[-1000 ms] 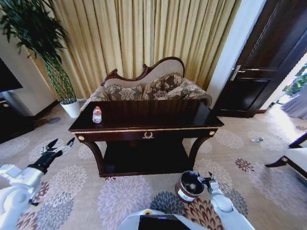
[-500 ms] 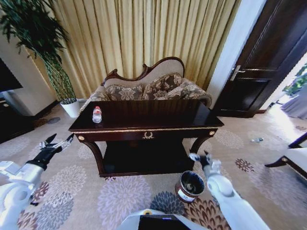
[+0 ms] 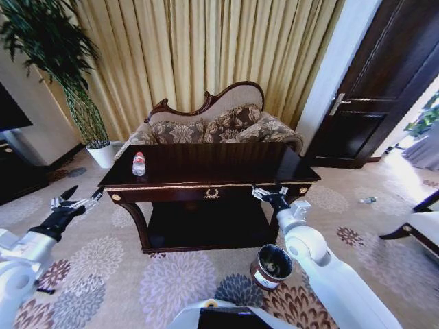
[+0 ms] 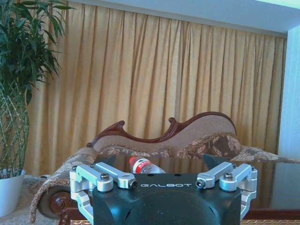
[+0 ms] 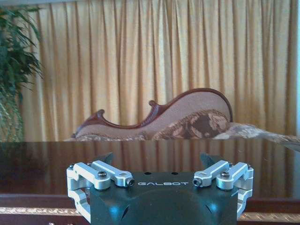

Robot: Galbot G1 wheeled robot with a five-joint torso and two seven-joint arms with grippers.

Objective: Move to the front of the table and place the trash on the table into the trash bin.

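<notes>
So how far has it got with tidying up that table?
Done: it stands squarely before the table. In hand: the right gripper, open, is level with the table's front edge; the left gripper, also open, hangs left of the table. Neither holds anything. Left: the bottle stands untouched on the top's left end, and the bin waits on the carpet.

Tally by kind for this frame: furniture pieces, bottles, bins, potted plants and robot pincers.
Furniture: 4, the table, the sofa, the chair and the TV cabinet
Bottles: 2, one on the table and one on the carpet
Bins: 1, the trash bin
Potted plants: 1, the plant
Pincers: 2, left pincer, right pincer
Total: 10
</notes>
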